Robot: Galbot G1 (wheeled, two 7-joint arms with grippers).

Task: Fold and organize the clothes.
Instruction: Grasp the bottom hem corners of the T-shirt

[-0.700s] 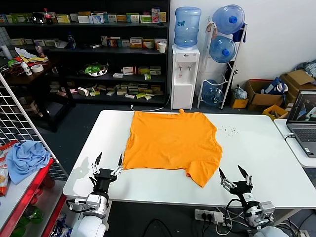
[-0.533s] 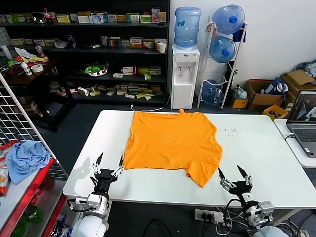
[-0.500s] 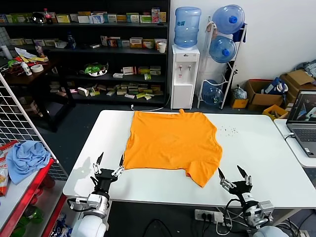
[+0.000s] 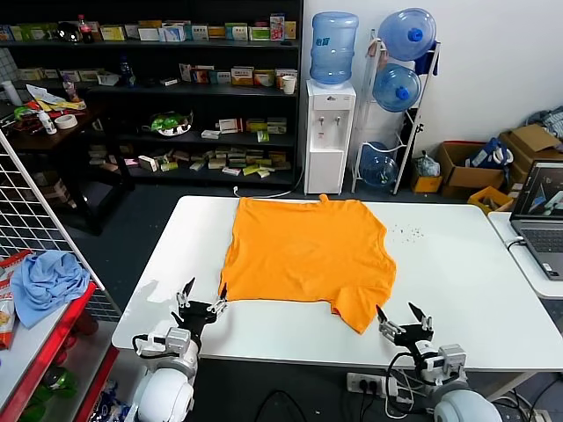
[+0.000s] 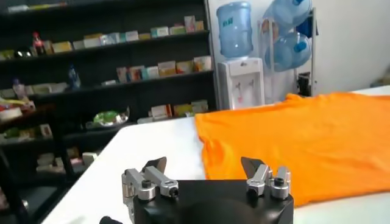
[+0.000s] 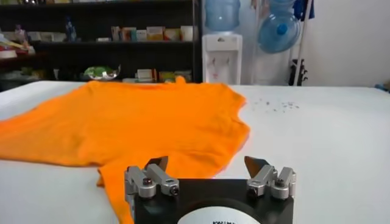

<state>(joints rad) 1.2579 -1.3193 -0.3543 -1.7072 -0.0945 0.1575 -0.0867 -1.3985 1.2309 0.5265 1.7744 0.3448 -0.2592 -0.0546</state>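
A: How does the orange T-shirt look?
B: Bright, thin and soft, spread nearly flat on the white table, with one sleeve sticking out at the near right corner.
A: Any containers?
B: A red wire-sided rack at the left holds a crumpled light blue cloth.
A: And the grippers?
B: The left gripper sits at the shirt's near left corner, the right gripper beside the sleeve. Both have their jaws spread wide, holding nothing.
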